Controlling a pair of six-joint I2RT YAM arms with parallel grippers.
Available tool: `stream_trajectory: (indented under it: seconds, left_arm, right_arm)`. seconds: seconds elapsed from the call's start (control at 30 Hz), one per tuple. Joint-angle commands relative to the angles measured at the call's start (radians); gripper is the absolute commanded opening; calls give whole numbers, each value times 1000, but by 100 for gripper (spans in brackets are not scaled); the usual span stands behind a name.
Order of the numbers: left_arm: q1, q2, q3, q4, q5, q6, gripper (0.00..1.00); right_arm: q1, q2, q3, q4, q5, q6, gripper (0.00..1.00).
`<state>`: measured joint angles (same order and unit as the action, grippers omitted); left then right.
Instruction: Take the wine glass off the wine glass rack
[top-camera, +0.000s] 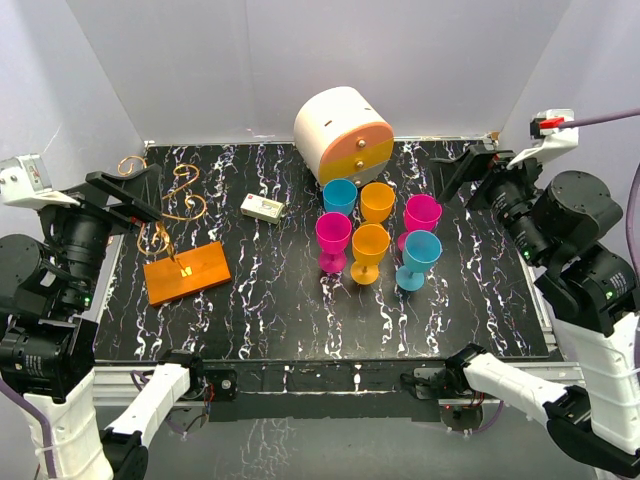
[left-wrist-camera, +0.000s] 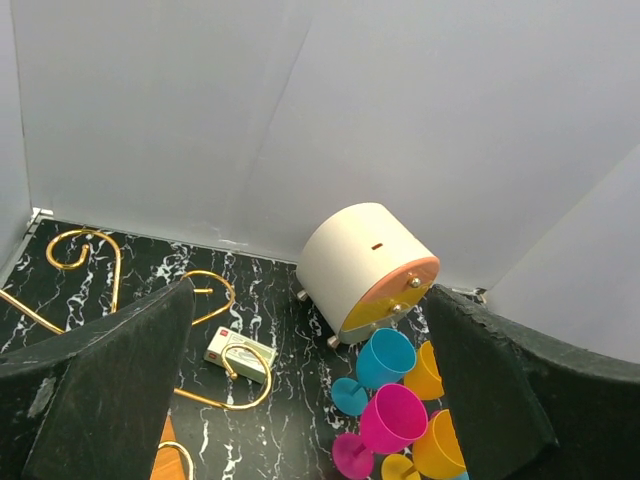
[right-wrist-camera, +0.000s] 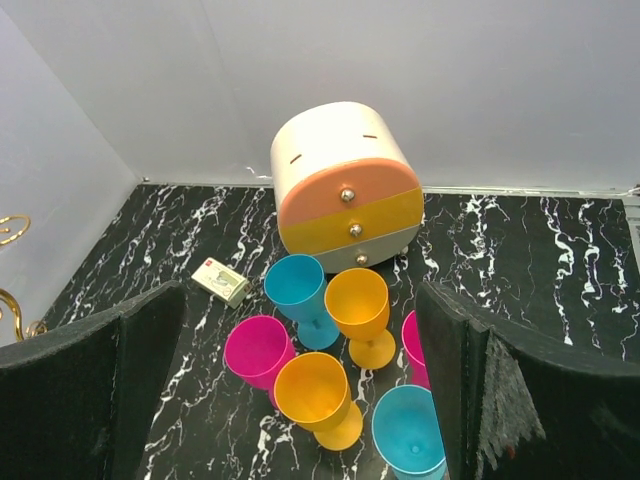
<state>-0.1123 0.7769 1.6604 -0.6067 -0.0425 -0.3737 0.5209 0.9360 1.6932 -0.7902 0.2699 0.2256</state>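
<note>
The wine glass rack stands at the left: an orange base plate (top-camera: 186, 272) with a thin post and curly golden wire hooks (top-camera: 185, 195). I see no glass hanging on the hooks. The hooks also show in the left wrist view (left-wrist-camera: 222, 290). Several plastic wine glasses stand upright in a cluster at the table's middle, among them a blue one (top-camera: 340, 197), an orange one (top-camera: 369, 248) and a magenta one (top-camera: 333, 238). My left gripper (top-camera: 135, 198) is open and empty, raised beside the rack. My right gripper (top-camera: 462, 170) is open and empty, raised at the far right.
A white-and-orange round drawer cabinet (top-camera: 343, 133) stands at the back behind the glasses. A small white box (top-camera: 263, 208) lies between the rack and the glasses. White walls enclose the black marbled table (top-camera: 270, 310).
</note>
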Motion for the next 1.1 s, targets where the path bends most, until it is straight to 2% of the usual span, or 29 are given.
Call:
stream_trajectory:
  seconds: [0.0,0.4,1.07]
  left_arm:
    - [3,2,4,24,-17,27,99]
    - [-2,-10,-39,49,5,25,99]
    - [-40,-24,-5,21,-26,48,99]
  right_arm:
    - [-4,-37,-24,106,-35,-27,98]
    - [-4,-56,-35,173,-30,-77,98]
    - [-4,-57,-79,216,-48,-56,98]
